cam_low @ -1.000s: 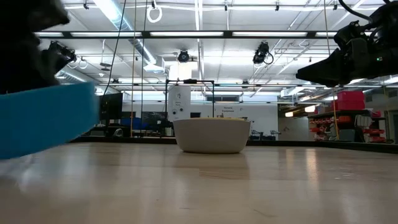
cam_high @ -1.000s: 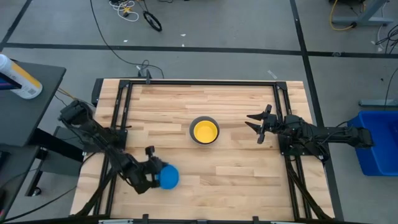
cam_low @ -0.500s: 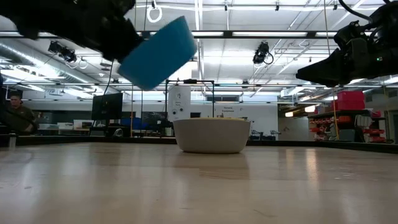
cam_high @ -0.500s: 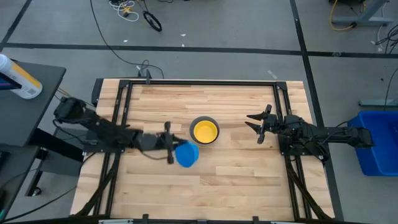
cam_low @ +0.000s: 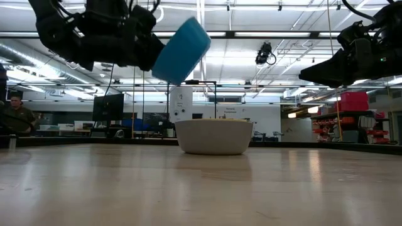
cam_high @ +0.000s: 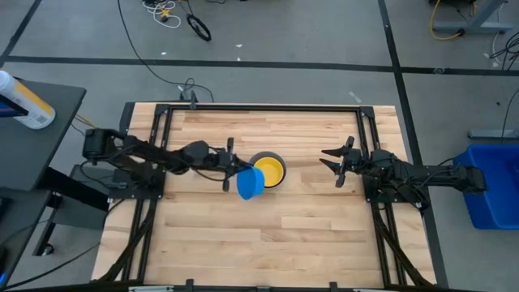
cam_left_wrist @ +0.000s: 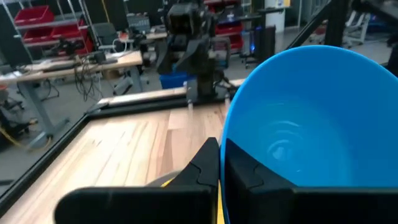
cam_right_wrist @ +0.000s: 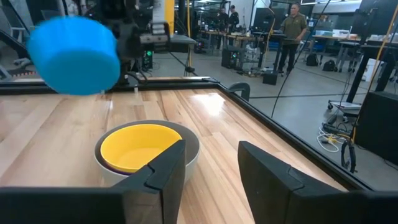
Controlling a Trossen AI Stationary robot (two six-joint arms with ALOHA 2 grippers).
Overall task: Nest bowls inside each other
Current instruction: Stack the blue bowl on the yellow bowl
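A grey bowl [cam_high: 268,170] stands on its base at the table's middle, with a yellow bowl [cam_high: 268,171] nested in it; both also show in the right wrist view, the grey bowl [cam_right_wrist: 186,152] around the yellow bowl [cam_right_wrist: 137,146]. My left gripper [cam_high: 234,172] is shut on a light blue bowl [cam_high: 250,183], held in the air just left of and nearer than the grey bowl. In the low view the light blue bowl [cam_low: 182,43] hangs well above the table. My right gripper [cam_high: 334,166] stands open at the right, touching nothing. My left gripper pinches the light blue bowl's wall at its rim [cam_left_wrist: 225,163], one finger [cam_left_wrist: 244,171] inside the bowl and one outside. The fingers come level from the table's left. The bowl is lifted clear and tipped on its side, mouth toward the left arm, underside [cam_right_wrist: 74,56] toward the right.
Black frame rails [cam_high: 162,134] run along the table's sides. A blue bin [cam_high: 491,186] stands on the floor off the right edge, and a bottle [cam_high: 24,101] stands on a side table at the left. People [cam_right_wrist: 292,25] stand in the room behind.
My left gripper has swung from the table's near left up and toward the grey bowl at the middle, turning its wrist as it went. The light blue bowl has gone with it, lifted higher and tipped onto its side.
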